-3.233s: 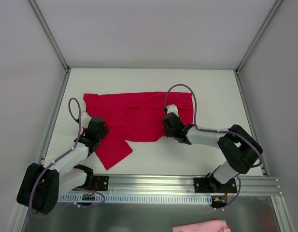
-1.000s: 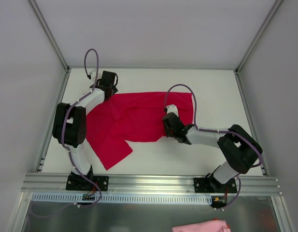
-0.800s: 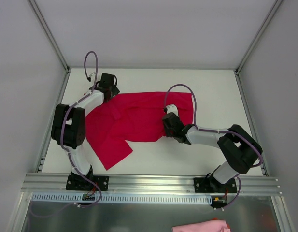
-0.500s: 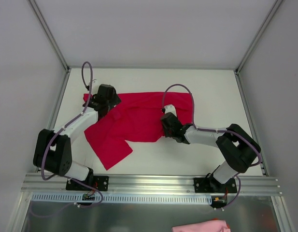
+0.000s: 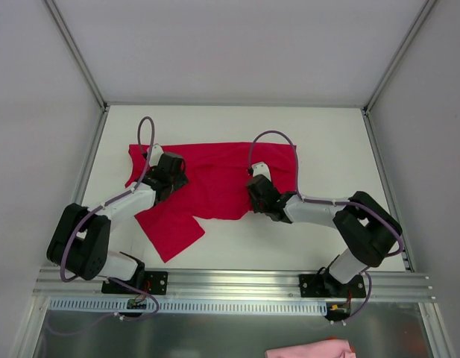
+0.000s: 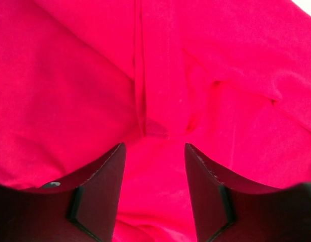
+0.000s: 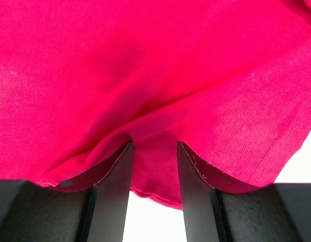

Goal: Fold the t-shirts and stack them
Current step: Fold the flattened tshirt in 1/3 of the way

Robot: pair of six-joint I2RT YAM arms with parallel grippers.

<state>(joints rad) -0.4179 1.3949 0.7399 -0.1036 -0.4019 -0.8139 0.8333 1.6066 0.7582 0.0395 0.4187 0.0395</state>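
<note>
A crimson-red t-shirt (image 5: 215,179) lies spread across the white table (image 5: 334,134), its lower left part hanging toward the near edge. My left gripper (image 5: 172,173) hovers over the shirt's left part. In the left wrist view its fingers (image 6: 107,171) stand apart, with flat, creased cloth (image 6: 155,75) between and ahead of them. My right gripper (image 5: 253,195) sits at the shirt's near hem. In the right wrist view the cloth (image 7: 160,60) is bunched into a ridge between the fingers (image 7: 117,171). The right gripper (image 7: 154,148) is open.
A pink cloth (image 5: 312,349) lies below the metal rail (image 5: 252,287) at the near edge. Grey walls stand close on the left, right and far side of the table.
The left arm swung from the shirt's far left corner down onto its left part; its jaws opened wide, then narrowed. The right gripper shifted slightly left.
</note>
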